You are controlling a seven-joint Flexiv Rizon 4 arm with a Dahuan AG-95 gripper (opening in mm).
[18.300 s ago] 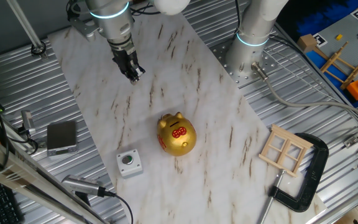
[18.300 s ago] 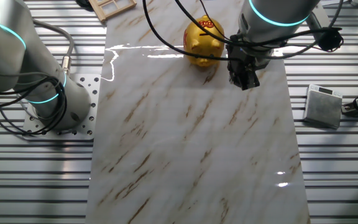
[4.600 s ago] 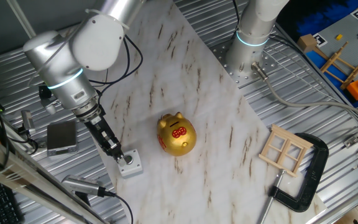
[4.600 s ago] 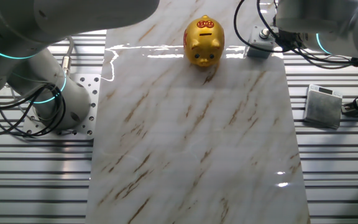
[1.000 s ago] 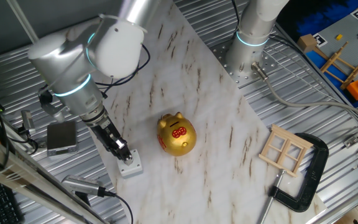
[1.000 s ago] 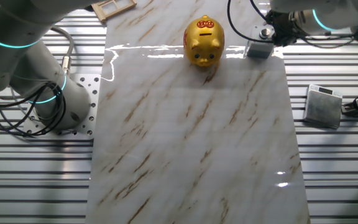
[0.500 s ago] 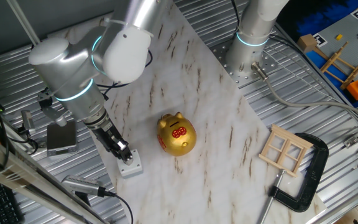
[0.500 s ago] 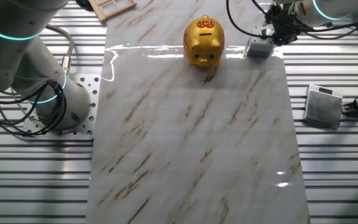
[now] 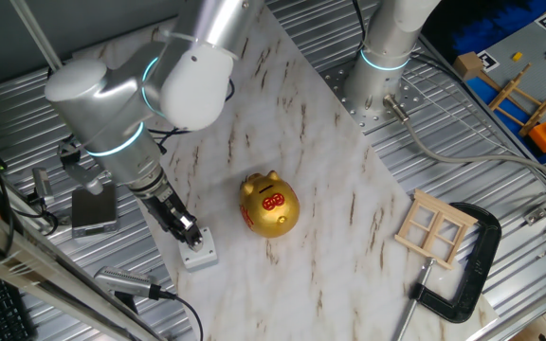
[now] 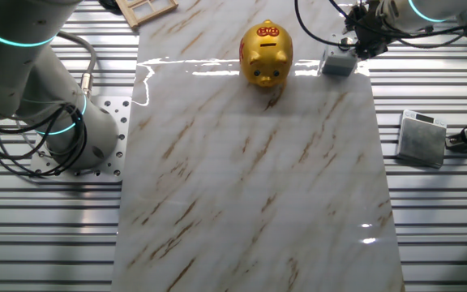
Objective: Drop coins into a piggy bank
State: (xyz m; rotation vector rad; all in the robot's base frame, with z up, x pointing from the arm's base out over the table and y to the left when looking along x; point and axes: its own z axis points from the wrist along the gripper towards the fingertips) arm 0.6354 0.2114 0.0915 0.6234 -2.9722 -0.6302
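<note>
The gold piggy bank (image 9: pixel 269 205) stands upright in the middle of the marble board, with red markings and a slot on its back. It also shows at the far end of the board in the other fixed view (image 10: pixel 267 53). My gripper (image 9: pixel 189 233) points down with its fingers together, its tip over the small grey box (image 9: pixel 200 252) at the left of the pig. In the other fixed view the gripper (image 10: pixel 355 45) is at the top edge just above that box (image 10: pixel 337 63). No coin shows.
A flat grey metal block (image 9: pixel 94 206) lies on the ribbed table left of the board, also seen in the other view (image 10: pixel 422 138). A wooden window frame (image 9: pixel 436 227) and a black C-clamp (image 9: pixel 472 267) lie at the right. A second arm's base (image 9: pixel 382 80) stands behind.
The arm's upper body has swung well over to the left. The gripper tip has moved over the small grey box. The piggy bank has not moved.
</note>
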